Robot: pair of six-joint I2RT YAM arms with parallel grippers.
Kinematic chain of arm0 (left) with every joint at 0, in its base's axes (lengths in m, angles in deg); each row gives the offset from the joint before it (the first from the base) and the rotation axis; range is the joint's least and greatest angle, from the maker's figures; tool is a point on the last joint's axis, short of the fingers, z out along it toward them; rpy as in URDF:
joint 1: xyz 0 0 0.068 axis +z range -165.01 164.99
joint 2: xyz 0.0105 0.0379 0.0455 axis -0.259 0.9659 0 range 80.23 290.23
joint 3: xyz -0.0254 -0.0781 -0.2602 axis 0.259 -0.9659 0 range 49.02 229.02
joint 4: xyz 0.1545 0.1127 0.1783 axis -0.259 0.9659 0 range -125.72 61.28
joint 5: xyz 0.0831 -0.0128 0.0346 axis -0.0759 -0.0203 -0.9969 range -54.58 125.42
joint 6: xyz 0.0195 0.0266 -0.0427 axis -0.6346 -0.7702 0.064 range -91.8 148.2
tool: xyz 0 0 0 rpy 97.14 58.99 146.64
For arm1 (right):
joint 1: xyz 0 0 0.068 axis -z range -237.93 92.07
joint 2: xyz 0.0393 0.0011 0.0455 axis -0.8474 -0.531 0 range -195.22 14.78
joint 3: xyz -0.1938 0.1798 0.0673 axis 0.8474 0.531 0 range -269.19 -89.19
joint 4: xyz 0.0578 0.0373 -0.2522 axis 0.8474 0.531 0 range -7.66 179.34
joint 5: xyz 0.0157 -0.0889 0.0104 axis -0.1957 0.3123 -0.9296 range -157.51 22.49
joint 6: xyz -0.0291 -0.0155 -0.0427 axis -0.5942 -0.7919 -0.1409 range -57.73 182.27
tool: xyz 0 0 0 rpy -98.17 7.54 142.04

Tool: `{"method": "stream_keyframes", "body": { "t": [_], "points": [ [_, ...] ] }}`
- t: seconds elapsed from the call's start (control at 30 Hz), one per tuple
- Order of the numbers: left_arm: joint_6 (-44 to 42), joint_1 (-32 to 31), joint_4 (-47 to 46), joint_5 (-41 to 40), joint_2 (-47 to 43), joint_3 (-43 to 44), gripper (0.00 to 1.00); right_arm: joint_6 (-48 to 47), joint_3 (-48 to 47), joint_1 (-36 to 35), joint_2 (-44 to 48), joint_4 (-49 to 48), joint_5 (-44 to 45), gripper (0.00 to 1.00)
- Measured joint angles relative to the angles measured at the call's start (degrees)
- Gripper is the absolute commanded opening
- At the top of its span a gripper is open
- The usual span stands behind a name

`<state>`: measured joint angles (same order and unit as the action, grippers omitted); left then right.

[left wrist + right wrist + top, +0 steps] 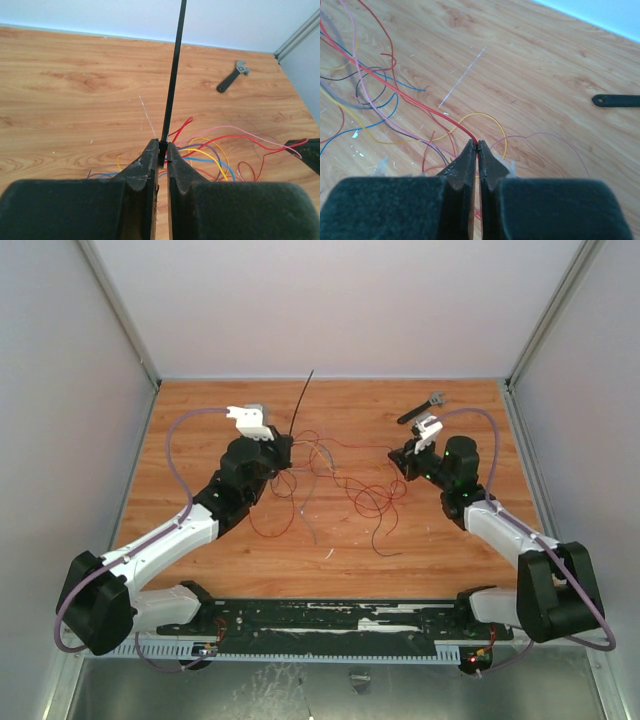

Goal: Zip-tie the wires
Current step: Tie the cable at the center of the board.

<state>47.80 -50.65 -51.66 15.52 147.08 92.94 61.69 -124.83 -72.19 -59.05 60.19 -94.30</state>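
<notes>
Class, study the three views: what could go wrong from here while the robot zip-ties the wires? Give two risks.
1. The left pincer pinches the zip tie only at its bottom end, so the long strip may pivot or slip.
2. The right pincer seems to grip just one red strand of the wires; the rest lie spread loose, so the tie could miss most.
</notes>
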Motion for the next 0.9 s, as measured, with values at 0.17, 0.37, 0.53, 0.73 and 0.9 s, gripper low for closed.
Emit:
{"method": "stream_keyframes", "body": {
  "t": [0.17, 0.37, 0.53, 0.73, 0.9],
  "points": [
    [0.0, 0.3, 0.6, -0.1, -0.2, 0.0, 0.00, 1.1, 1.0, 2.6, 2.5, 1.1, 0.8, 0.00],
    [0.0, 0.4, 1.2, -0.5, -0.7, 0.0, 0.00, 2.5, 1.4, 6.0, 4.2, 2.1, 1.7, 0.00],
    [0.0, 0.7, 1.2, -0.6, -0.9, 0.0, 0.00, 3.6, 1.5, 8.5, 5.6, 2.7, 2.0, 0.00],
    [0.0, 0.9, 1.3, -0.7, -0.9, 0.0, 0.00, 5.1, 1.9, 11.5, 7.1, 2.9, 2.0, 0.00],
    [0.2, 1.2, 1.4, -0.9, -0.9, 0.0, 0.00, 7.4, 3.0, 13.6, 8.2, 2.6, 1.9, 0.00]
  ]
}}
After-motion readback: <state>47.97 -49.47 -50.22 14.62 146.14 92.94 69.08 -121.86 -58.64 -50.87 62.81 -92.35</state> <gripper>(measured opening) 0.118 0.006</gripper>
